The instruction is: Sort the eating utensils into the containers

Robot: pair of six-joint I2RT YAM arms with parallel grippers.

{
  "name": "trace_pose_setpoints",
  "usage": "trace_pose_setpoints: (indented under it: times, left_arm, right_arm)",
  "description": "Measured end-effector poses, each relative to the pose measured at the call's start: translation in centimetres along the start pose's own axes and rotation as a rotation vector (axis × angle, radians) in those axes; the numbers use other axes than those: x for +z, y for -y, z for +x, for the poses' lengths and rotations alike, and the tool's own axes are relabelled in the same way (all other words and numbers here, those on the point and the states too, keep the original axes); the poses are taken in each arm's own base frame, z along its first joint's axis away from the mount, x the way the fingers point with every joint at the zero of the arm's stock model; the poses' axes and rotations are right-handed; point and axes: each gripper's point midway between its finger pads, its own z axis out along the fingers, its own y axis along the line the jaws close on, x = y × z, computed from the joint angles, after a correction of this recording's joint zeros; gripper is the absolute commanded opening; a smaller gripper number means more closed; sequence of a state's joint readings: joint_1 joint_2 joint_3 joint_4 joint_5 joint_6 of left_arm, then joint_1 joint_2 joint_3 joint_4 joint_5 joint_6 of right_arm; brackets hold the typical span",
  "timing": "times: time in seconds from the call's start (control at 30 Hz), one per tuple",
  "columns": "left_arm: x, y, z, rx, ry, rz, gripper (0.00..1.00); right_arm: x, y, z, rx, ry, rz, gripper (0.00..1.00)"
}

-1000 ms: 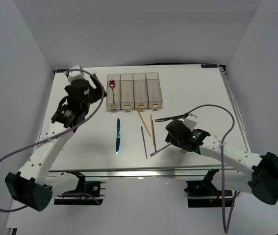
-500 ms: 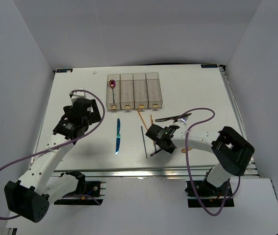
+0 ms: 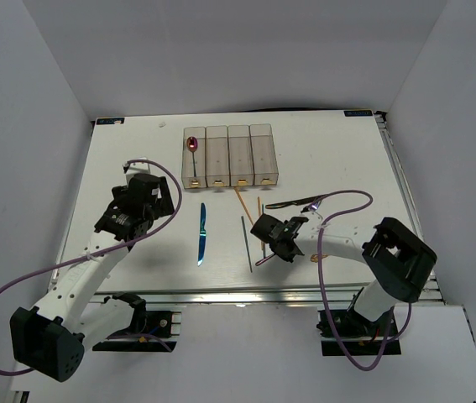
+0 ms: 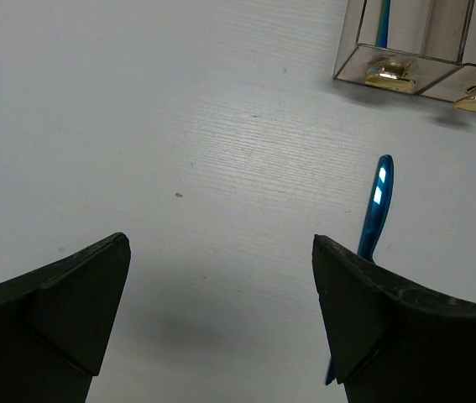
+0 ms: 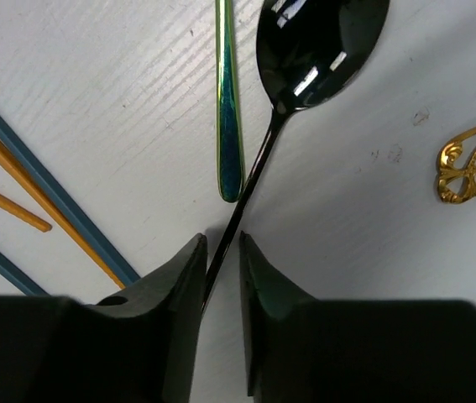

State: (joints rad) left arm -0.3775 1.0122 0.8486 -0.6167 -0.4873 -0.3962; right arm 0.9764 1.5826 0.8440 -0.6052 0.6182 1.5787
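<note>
The right gripper (image 5: 222, 252) straddles the thin handle of the black spoon (image 5: 321, 42). Its fingers stand a narrow slit apart, not yet pinching, set low to close on it where it lies flat on the table (image 5: 95, 101), toward the near edge. The left gripper (image 4: 221, 277), spread wide and empty, hovers beside the blue knife (image 4: 376, 210), short of the bins (image 3: 250, 168) by the far edge.

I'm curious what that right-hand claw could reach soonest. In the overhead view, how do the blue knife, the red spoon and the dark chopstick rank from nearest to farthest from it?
From the right gripper:
1. dark chopstick, just to its left on the table.
2. blue knife, further left.
3. red spoon, at the back in the leftmost bin.
</note>
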Motion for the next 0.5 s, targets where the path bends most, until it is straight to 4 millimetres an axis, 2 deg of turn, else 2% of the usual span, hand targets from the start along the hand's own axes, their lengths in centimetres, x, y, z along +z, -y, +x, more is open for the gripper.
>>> trace_pose_setpoints:
  times: [0.17, 0.27, 0.3, 0.5]
  left_arm:
    - [0.0, 0.2, 0.0, 0.002, -0.003, 0.010, 0.98]
    - [0.0, 0.4, 0.1, 0.002, -0.005, 0.020, 0.98]
    - [0.0, 0.4, 0.1, 0.002, -0.007, 0.023, 0.98]
    - [-0.1, 0.7, 0.2, 0.002, -0.014, 0.042, 0.98]
  right_arm:
    - [-0.1, 0.2, 0.1, 0.026, -0.008, 0.002, 0.12]
    - [-0.1, 0.5, 0.2, 0.038, -0.012, 0.005, 0.08]
    - [-0.1, 0.6, 0.2, 0.039, -0.012, 0.006, 0.00]
    - [-0.4, 1.4, 0.2, 0.046, -0.021, 0.012, 0.00]
